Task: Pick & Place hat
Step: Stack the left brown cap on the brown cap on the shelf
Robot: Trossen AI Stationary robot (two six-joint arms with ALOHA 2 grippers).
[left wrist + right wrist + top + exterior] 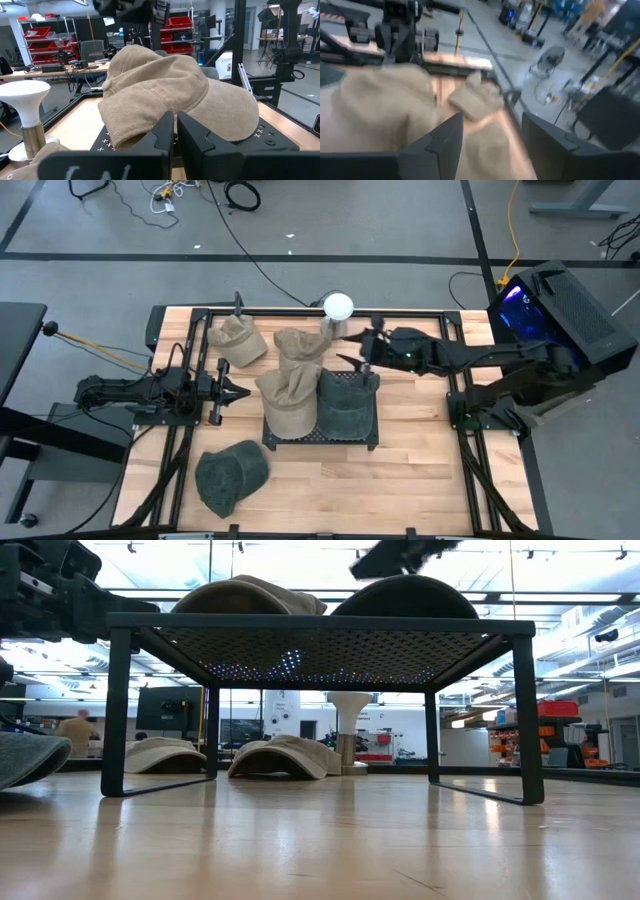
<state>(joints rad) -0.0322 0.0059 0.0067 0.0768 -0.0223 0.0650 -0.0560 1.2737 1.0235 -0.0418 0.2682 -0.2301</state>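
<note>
Right gripper [352, 346], jaws spread wide and holding nothing, hovers at the black rack's [320, 440] one o'clock corner, above the dark green hat [346, 404]. Left gripper [243, 391], fingers pinched together and empty, waits at nine o'clock beside the tan hat [287, 398].

Two hats [315, 400] on rack [320, 440]; two behind it, one front-left [230, 475].

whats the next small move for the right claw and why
Probably lower the right claw onto a hat and close. It hangs open above the rack, near the dark hat and tan hat, holding nothing. The left claw waits shut beside the rack.
</note>
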